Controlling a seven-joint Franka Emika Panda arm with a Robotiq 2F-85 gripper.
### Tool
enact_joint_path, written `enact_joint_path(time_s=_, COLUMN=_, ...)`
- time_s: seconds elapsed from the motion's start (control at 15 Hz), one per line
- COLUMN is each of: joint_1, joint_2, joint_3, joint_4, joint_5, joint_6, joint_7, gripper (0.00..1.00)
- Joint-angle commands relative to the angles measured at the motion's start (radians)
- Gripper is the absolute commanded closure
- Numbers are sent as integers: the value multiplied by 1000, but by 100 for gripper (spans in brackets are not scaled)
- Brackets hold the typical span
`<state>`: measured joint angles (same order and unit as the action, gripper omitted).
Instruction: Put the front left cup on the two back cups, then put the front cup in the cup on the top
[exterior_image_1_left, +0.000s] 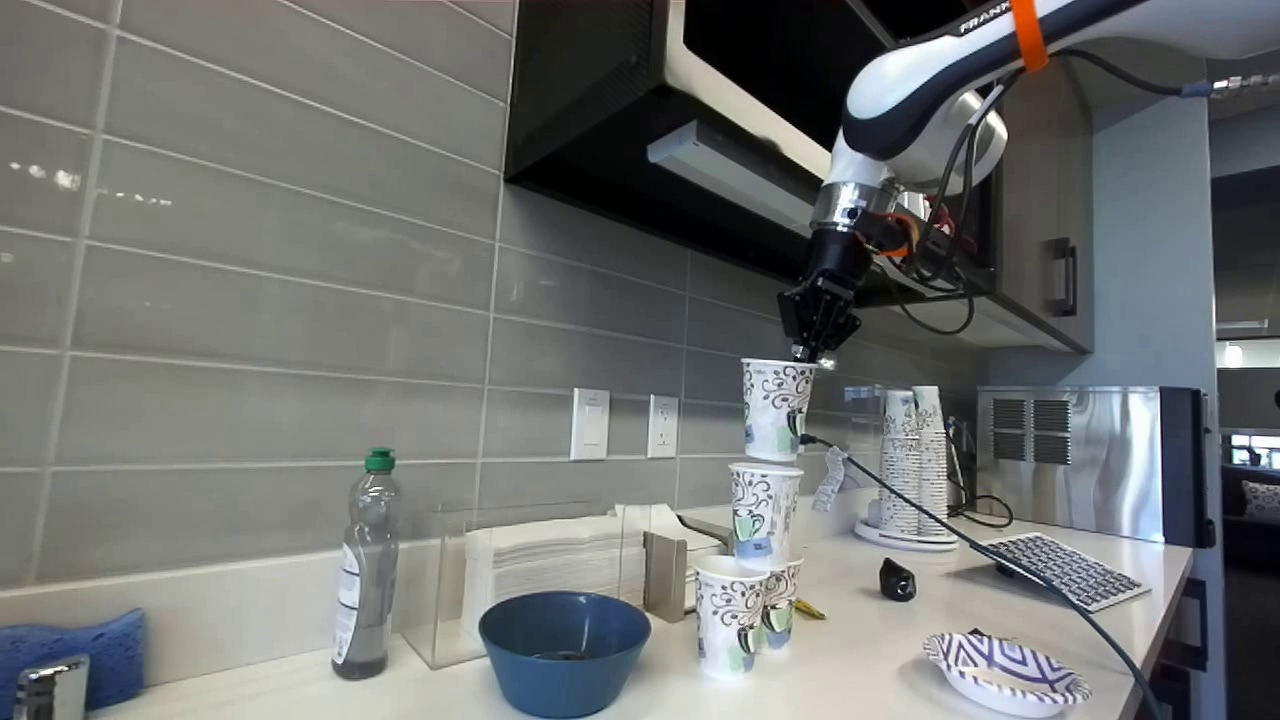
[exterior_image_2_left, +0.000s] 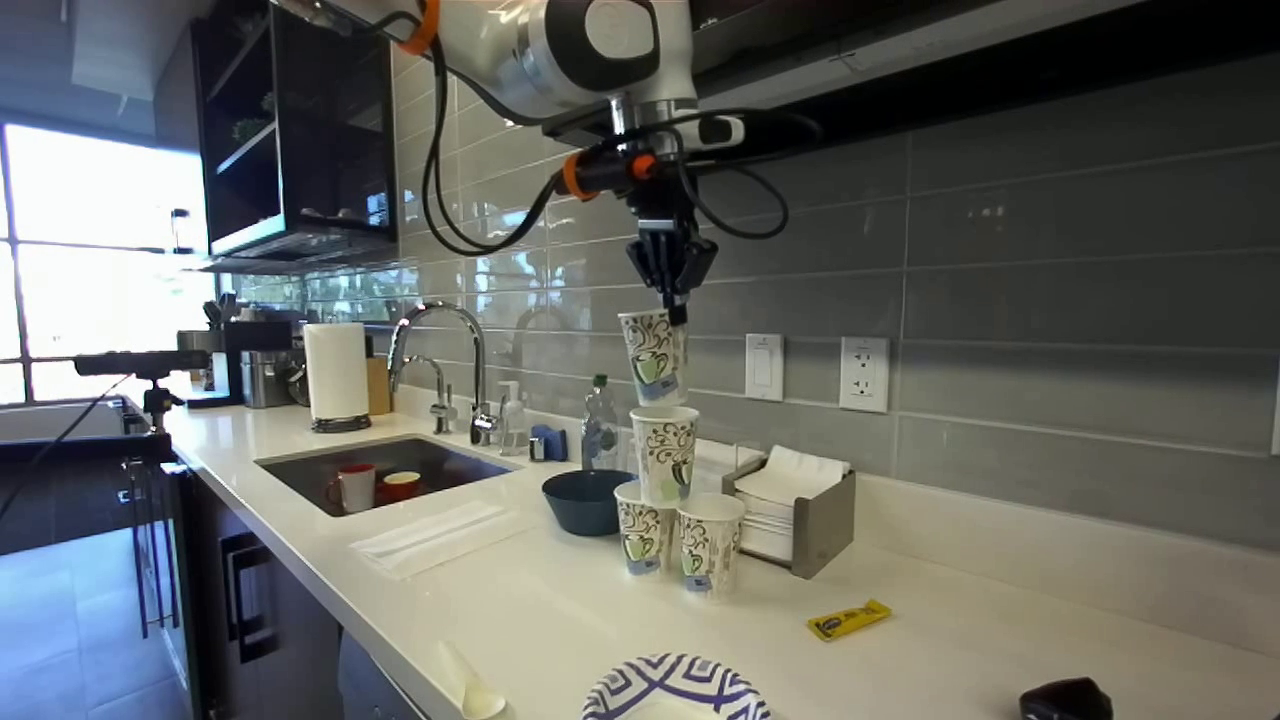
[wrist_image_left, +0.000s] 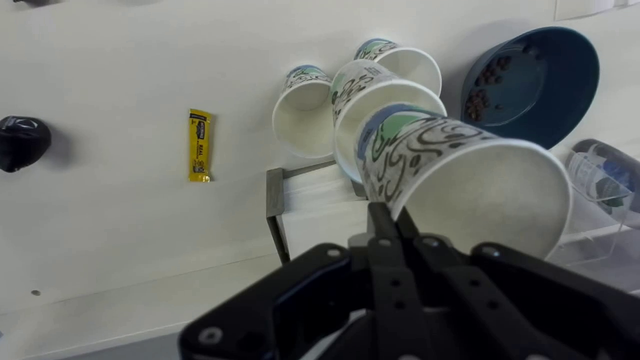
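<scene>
Pinching the front cup (exterior_image_1_left: 776, 410), apparently, by the rim, with the claw (wrist_image_left: 396, 219) nearly closed across one wall, presumably leaving the base free for nesting! Poised just above the stacked cup (exterior_image_2_left: 667, 458), propped across the two bottom cups (exterior_image_2_left: 709, 548) for footing. Peering into all three from the wrist view; gauging that slim drop only from outside.

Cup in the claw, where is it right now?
Right of centre in an exterior view, the held cup hangs from the claw, just above the topmost stacked cup.
</scene>
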<state>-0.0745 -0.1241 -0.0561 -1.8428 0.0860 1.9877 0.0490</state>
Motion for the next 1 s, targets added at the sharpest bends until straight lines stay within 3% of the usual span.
enact_joint_path(time_s=0.0, joint_1=6, joint_2=32, joint_3=-6, joint_4=53, joint_5=1, joint_6=-55, joint_7=-25, gripper=99)
enact_joint_path(time_s=0.93, joint_1=8, joint_2=71, joint_3=-4, joint_4=75, joint_5=9, joint_6=-61, joint_7=-63, gripper=99)
